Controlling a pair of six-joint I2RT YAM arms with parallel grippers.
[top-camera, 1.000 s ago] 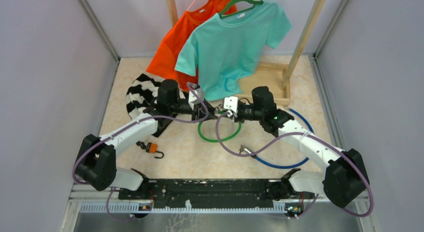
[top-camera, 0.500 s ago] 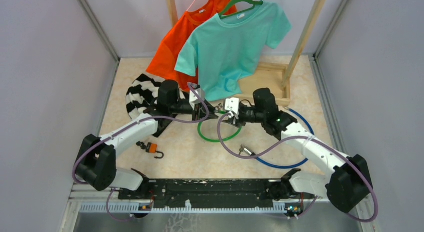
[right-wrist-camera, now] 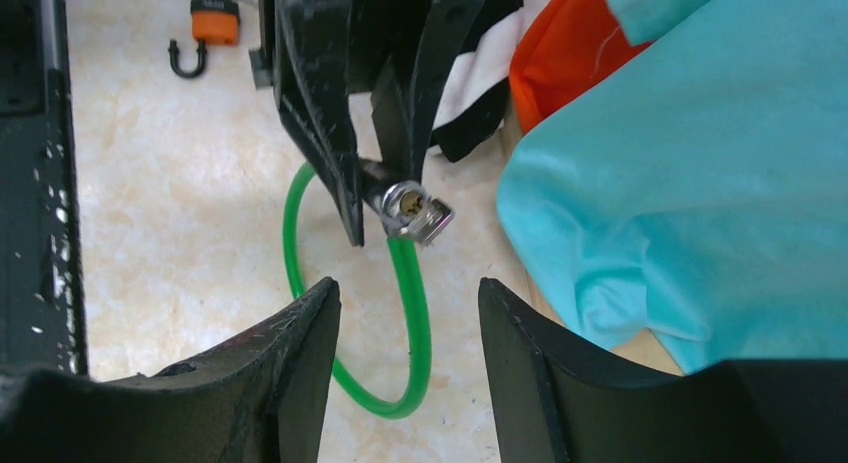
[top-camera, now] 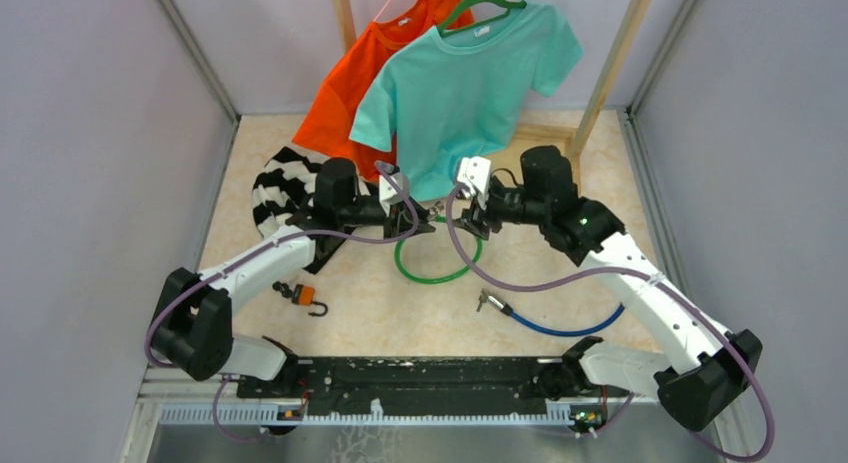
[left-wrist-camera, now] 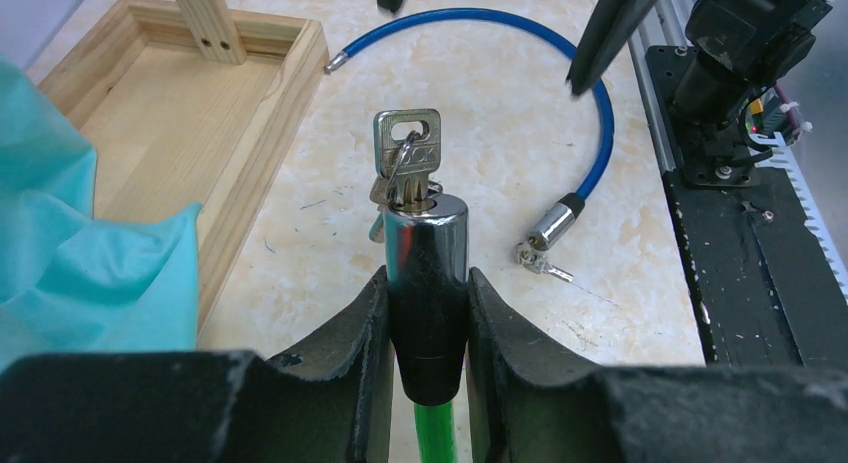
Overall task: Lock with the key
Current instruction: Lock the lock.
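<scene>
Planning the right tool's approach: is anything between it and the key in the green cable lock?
Nothing visible does. The key sticks out of the lock barrel clamped in the left tool, straight ahead of the open right tool; the teal shirt hangs off to one side.

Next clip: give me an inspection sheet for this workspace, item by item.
Surface: beige marbled tabletop, nothing spilled.
Job's things: green cable lock; silver key sits in its chrome cylinder.
Clutter: blue cable lock, orange padlock, wooden tray, black-and-white striped cloth.
Grippers: left gripper shut on the cylinder; right gripper open, off the key.
Cables: purple arm cables hang over the table.
Surroundings: teal T-shirt and orange T-shirt on hangers; grey walls.
</scene>
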